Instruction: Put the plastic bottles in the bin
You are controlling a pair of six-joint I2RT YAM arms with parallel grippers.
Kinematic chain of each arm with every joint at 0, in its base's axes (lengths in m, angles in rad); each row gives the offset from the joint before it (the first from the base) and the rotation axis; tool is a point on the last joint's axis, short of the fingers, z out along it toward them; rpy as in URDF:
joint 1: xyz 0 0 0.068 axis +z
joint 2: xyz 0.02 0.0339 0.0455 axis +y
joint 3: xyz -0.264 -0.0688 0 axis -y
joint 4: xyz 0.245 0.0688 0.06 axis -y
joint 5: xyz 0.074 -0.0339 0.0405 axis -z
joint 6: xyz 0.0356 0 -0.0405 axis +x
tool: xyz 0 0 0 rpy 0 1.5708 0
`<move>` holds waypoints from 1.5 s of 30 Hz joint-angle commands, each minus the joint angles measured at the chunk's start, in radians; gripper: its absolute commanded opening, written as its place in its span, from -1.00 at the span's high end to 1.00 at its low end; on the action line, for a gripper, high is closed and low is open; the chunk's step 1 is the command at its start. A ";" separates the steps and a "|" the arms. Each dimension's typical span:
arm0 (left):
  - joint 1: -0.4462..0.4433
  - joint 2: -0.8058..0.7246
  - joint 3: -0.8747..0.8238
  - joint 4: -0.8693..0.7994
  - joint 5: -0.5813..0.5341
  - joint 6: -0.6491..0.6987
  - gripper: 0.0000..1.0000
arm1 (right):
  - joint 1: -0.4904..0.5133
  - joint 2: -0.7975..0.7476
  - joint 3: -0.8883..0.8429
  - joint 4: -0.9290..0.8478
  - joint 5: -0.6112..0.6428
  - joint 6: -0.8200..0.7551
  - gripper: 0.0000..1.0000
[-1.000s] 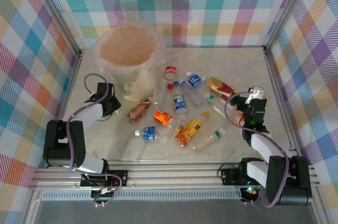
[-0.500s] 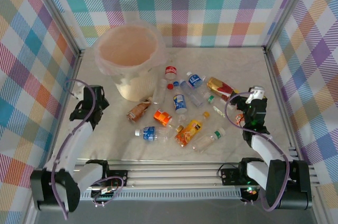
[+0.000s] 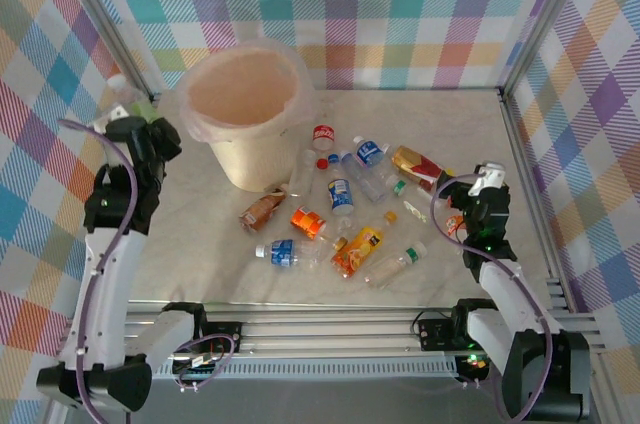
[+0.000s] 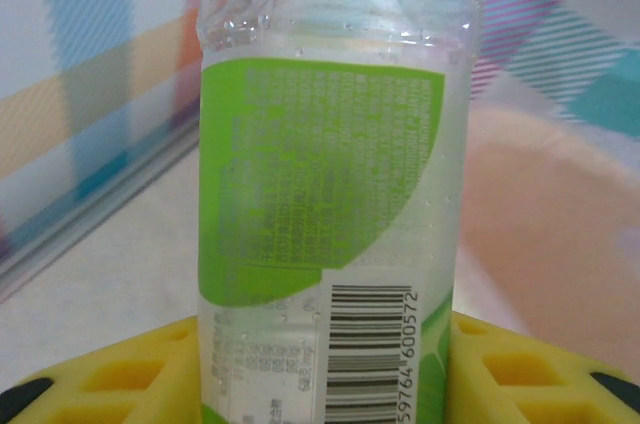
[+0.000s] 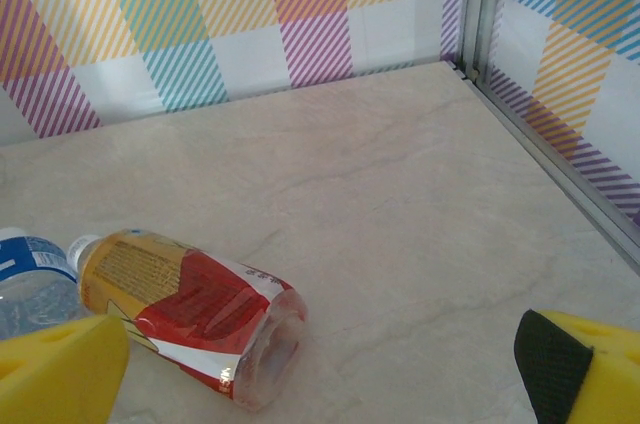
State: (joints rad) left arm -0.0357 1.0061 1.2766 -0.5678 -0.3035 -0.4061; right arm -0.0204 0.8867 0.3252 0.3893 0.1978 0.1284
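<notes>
Left claw [image 3: 130, 114] (bottle [image 4: 330, 194] inside) now higher

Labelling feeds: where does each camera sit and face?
Top external: above, behind both arms, looking down on bin, bottles.
Left wrist: by the bin, faces it past the green-labelled bottle in the left claw.
Right wrist: low over table, faces far right corner; right claw open.
Top, right wrist share the red-and-yellow bottle.

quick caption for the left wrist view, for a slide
Green-labelled clear bottle gripped between the left arm's yellow fingers, the beige bin blurred behind on the right.
</notes>
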 commanded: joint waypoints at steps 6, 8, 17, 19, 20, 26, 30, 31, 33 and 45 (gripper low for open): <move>-0.044 0.298 0.334 0.025 0.356 0.055 0.63 | -0.005 -0.067 0.191 -0.359 0.030 0.100 -0.99; -0.070 0.380 0.411 -0.002 0.384 0.079 0.63 | -0.004 -0.062 0.235 -0.432 0.035 0.114 -0.99; -0.166 0.747 0.793 -0.268 0.467 0.217 0.65 | -0.003 -0.005 0.440 -0.735 0.030 0.195 -0.99; -0.177 0.797 0.845 -0.312 0.465 0.237 0.65 | -0.003 0.007 0.480 -0.792 0.028 0.209 -0.99; -0.180 0.817 0.858 -0.329 0.468 0.244 0.65 | -0.003 0.015 0.499 -0.825 0.027 0.216 -0.99; -0.184 0.878 0.879 -0.391 0.452 0.281 0.65 | -0.003 0.090 0.610 -0.990 -0.004 0.232 -0.99; -0.184 0.870 0.823 -0.394 0.442 0.294 0.65 | -0.003 0.134 0.635 -1.022 -0.016 0.224 -0.99; -0.184 0.861 0.798 -0.385 0.439 0.294 0.65 | -0.003 0.144 0.634 -1.020 -0.021 0.219 -0.99; -0.184 0.846 0.760 -0.374 0.433 0.296 0.63 | -0.003 0.170 0.636 -1.016 -0.032 0.209 -0.99; -0.184 0.878 0.696 -0.360 0.360 0.316 0.37 | -0.003 0.396 0.693 -1.004 -0.085 0.187 -0.99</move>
State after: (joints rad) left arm -0.2138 1.8820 1.9720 -0.9363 0.0864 -0.1127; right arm -0.0204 1.2621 0.9787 -0.6090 0.1375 0.3271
